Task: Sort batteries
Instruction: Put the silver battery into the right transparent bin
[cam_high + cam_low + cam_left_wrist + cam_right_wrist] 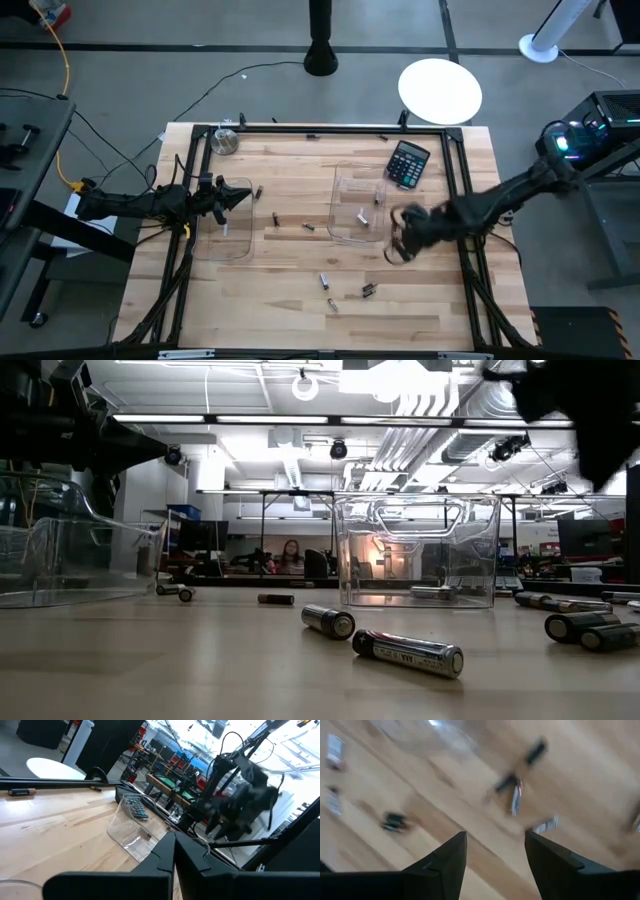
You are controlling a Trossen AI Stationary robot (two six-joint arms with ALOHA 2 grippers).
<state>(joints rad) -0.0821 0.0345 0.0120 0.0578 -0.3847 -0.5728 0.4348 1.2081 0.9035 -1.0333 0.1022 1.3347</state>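
Wooden bench (290,300) under open lab. Left end effector (238,194) pinched closed, empty, frame left over left tray (222,240). Batteries (330,292) scattered centre-bottom; round cells may roll if nudged. Right end effector (400,243) spread open, empty, right of centre tray (358,210); risk of clipping its wall.

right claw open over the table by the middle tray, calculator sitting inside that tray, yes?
Not quite. The calculator is not inside the middle tray; the high view shows it on the wood beside the tray's far right corner. The rest holds: the right claw is open, over the table by that tray.
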